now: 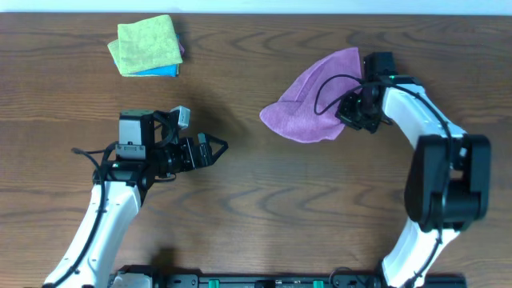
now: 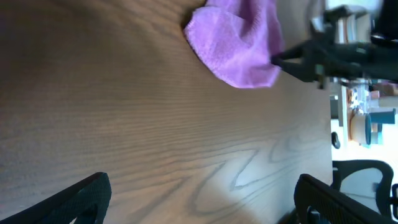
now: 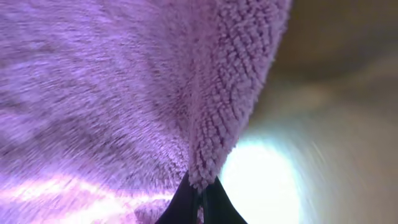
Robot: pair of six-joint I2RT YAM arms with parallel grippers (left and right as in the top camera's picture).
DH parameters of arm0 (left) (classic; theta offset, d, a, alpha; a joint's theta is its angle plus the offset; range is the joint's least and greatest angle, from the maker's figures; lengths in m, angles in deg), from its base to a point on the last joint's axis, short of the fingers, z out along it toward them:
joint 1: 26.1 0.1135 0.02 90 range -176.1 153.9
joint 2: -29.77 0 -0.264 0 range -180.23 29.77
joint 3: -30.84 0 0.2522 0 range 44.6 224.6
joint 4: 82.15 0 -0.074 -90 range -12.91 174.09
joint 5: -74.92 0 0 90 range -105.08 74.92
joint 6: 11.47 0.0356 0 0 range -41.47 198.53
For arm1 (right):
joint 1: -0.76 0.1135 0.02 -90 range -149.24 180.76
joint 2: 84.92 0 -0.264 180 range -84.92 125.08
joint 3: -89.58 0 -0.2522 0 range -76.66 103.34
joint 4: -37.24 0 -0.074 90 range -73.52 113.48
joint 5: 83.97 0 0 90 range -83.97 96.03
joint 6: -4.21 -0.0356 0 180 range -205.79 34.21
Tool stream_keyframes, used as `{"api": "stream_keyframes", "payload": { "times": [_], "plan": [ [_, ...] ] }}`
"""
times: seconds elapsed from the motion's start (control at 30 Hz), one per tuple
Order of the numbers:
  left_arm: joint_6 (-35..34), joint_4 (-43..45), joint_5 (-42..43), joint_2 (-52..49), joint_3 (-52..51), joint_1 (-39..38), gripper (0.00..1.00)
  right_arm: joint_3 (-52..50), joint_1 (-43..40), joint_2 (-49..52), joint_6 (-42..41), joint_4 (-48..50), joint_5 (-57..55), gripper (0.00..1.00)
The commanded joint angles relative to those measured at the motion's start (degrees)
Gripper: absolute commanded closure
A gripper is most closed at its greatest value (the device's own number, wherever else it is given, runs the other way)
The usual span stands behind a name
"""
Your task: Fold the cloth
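The purple cloth point(image 1: 312, 98) lies rumpled on the wooden table at the right of centre, its right side lifted. My right gripper point(image 1: 358, 104) is shut on the cloth's right edge. In the right wrist view the terry cloth point(image 3: 124, 93) fills the left and middle of the frame and its edge is pinched between the two dark fingertips point(image 3: 199, 194). My left gripper point(image 1: 216, 149) is open and empty, left of the cloth and apart from it. In the left wrist view the cloth point(image 2: 239, 43) shows far ahead of the open fingers point(image 2: 202, 199).
A yellow-green folded cloth point(image 1: 146, 44) lies on a blue folded cloth point(image 1: 164, 71) at the table's back left. The wooden table point(image 1: 264, 200) extends between the arms. Chairs and clutter show beyond the table edge in the left wrist view point(image 2: 364, 124).
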Motion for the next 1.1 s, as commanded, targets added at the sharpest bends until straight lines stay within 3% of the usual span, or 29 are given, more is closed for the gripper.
{"api": "stream_keyframes", "payload": {
  "times": [0.0, 0.07, 0.1, 0.17, 0.23, 0.27, 0.37, 0.53, 0.67, 0.8, 0.93, 1.07],
  "plan": [
    [-2.0, 0.5, -0.8, -1.9, 1.1, 0.3, 0.04, 3.0, 0.4, -7.7, 0.9, -4.8, -2.5, 0.99],
    [-2.0, 1.3, -0.8, -2.8, 1.1, 0.3, 0.05, 4.4, 1.1, -11.4, 1.1, -9.0, -3.8, 0.99],
    [-2.1, 1.9, -0.8, -3.1, 1.1, 0.3, 0.05, 5.1, 1.5, -13.1, 2.0, -10.5, -3.8, 0.92],
    [-2.5, 3.0, -0.8, -3.4, 1.1, 0.3, 0.05, 6.1, 2.2, -15.9, 2.4, -13.0, -5.4, 0.72],
    [-3.4, 4.4, -0.8, -3.6, 1.1, 0.3, 0.05, 6.4, 2.9, -18.7, 2.4, -15.1, -9.1, 0.39],
    [-3.5, 5.0, -0.7, -3.6, 1.1, 0.3, 0.05, 6.4, 3.0, -19.6, 2.4, -16.0, -11.1, 0.29],
    [-3.5, 5.9, -0.7, -3.6, 1.1, 0.3, 0.05, 6.4, 2.9, -20.4, 2.4, -19.1, -15.0, 0.20],
    [-3.5, 5.9, -0.8, -3.6, 1.1, 0.3, 0.05, 3.3, 0.8, -18.8, 2.4, -21.9, -15.8, 0.17],
    [-3.5, 5.9, -0.6, -3.6, 1.1, 0.3, 0.05, -3.6, -2.5, -17.7, 2.4, -18.3, -13.0, 0.21],
    [-3.5, 5.9, -0.7, -3.7, 1.1, 0.2, 0.05, -11.1, -5.2, -17.7, 7.3, -7.7, -3.2, 0.23],
    [-3.3, 8.2, -1.0, -6.4, 1.1, -2.1, 0.05, -13.8, -4.3, -17.4, 13.4, 4.9, 7.4, 0.37],
    [-3.4, 11.8, -0.8, -9.1, 1.2, -4.3, 0.04, -13.8, -1.0, -16.7, 12.3, 15.1, 9.1, 0.40]
  ]
}}
